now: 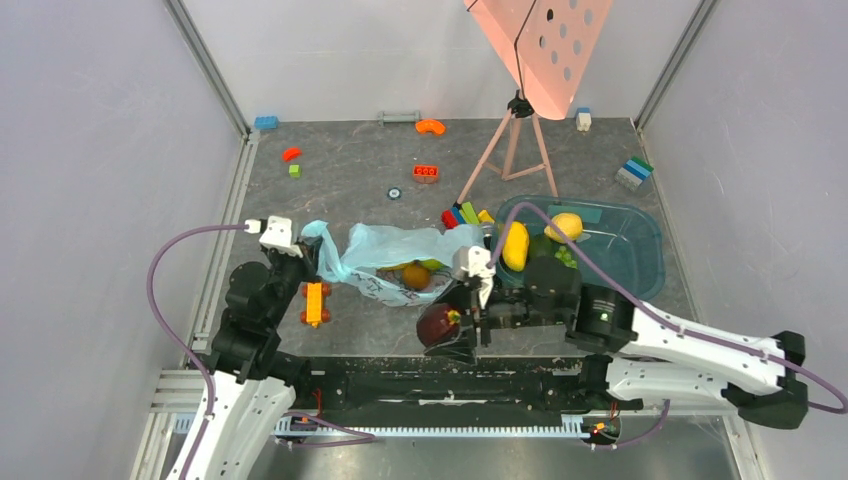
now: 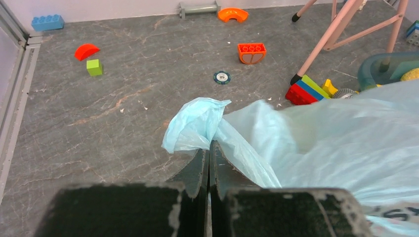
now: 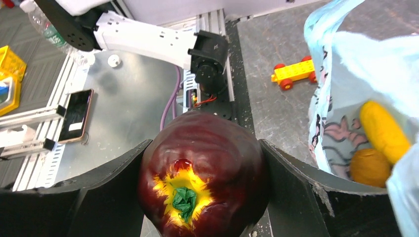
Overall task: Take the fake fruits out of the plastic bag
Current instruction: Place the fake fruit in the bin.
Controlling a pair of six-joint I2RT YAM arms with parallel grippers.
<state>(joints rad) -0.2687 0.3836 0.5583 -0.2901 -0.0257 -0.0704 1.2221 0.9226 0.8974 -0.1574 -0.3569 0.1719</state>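
The light blue plastic bag point(image 1: 385, 250) lies crumpled on the table between the arms. My left gripper point(image 1: 308, 258) is shut on its left handle, and the left wrist view shows the jaws point(image 2: 210, 148) pinching the film of the bag point(image 2: 321, 138). My right gripper point(image 1: 452, 325) holds a dark maroon fake fruit point(image 1: 438, 325) near the table's front edge, outside the bag. In the right wrist view the maroon fruit point(image 3: 202, 168) fills the gap between both fingers. Inside the open bag point(image 3: 341, 84) lie a yellow fruit point(image 3: 383, 131) and a small orange point(image 3: 369, 168).
A teal see-through tub point(image 1: 625, 250) at the right holds a lemon point(image 1: 565, 225), a long yellow fruit point(image 1: 515, 245) and green pieces. A yellow toy car point(image 1: 314, 302) sits by the left gripper. A pink tripod point(image 1: 515, 150), coloured bricks point(image 1: 462, 214) and a chip point(image 1: 394, 193) lie behind the bag.
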